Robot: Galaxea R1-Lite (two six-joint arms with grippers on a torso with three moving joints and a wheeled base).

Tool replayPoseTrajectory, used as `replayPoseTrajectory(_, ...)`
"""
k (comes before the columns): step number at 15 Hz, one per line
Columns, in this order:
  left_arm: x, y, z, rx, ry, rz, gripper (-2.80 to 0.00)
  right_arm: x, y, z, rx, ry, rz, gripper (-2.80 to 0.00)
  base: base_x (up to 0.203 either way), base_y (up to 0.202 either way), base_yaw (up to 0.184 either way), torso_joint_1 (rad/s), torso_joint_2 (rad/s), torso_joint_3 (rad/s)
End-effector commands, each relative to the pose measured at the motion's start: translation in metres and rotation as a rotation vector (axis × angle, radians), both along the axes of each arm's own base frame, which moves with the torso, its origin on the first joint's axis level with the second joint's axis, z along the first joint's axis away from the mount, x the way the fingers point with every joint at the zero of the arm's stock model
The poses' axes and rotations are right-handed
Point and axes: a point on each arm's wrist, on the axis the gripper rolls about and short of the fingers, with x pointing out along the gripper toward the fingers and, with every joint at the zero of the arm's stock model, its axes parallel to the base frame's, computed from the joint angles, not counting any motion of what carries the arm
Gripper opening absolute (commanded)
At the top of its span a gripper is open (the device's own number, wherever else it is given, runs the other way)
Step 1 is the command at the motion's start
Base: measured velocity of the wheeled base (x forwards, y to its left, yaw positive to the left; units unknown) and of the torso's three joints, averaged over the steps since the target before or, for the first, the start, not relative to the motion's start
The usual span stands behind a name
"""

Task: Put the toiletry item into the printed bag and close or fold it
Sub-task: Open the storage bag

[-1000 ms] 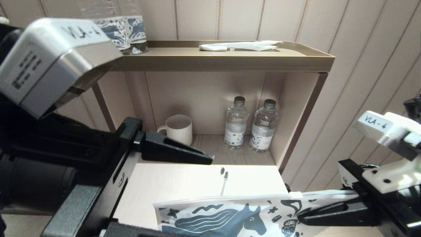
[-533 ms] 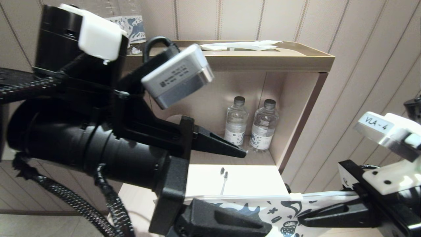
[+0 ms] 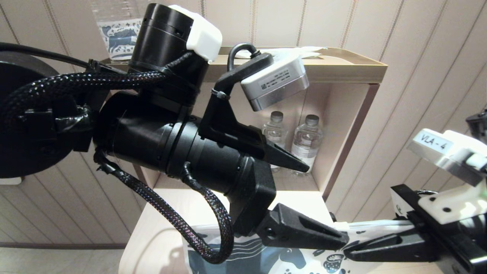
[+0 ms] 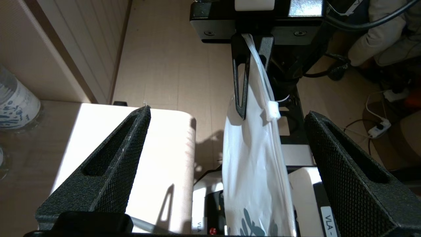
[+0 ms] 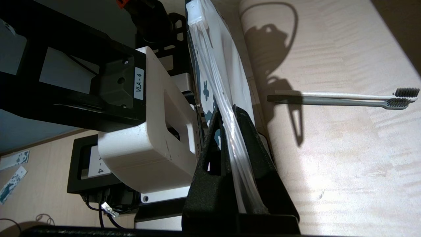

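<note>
On pale tabletop [image 5: 345,158] toothbrush [image 5: 335,98] is lying at ten o'clock from my clamped right gripper [image 5: 240,158] holding printed bag [image 4: 253,171], left gripper [image 4: 227,164] gaping.

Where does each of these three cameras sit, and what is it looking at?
Head view: on the robot's head, looking down at the shelf unit and water bottles; the left arm fills the middle, the right pincer is low on the right.
Left wrist view: behind the open left pincer, facing the printed bag.
Right wrist view: behind the right pincer, shut on the bag's top edge; the toothbrush lies on the tabletop.
All three views show the bag.
</note>
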Motion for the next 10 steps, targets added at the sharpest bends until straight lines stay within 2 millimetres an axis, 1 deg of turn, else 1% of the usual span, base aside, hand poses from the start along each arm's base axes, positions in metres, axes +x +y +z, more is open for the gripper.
replayPoseTrajectory(1, 0.0, -0.006, -0.004, 0.008, 0.009, -0.015, 0.0, 0.0, 0.0, 0.0, 0.002, 0.001, 0.006, -2.8, 0.0, 0.0, 0.0, 0.0, 0.0, 0.0)
replayPoseTrajectory(5, -0.011, -0.021, -0.004, 0.034, -0.041, 0.023, 0.0, 0.0, 0.0, 0.001, 0.003, -0.001, 0.005, -2.8, 0.0, 0.0, 0.0, 0.0, 0.0, 0.0)
replayPoseTrajectory(10, -0.016, -0.02, -0.001, 0.042, -0.06, 0.049, 0.0, 0.001, 0.0, -0.001, 0.0, 0.004, 0.002, -2.8, 0.0, 0.0, 0.0, 0.0, 0.0, 0.0)
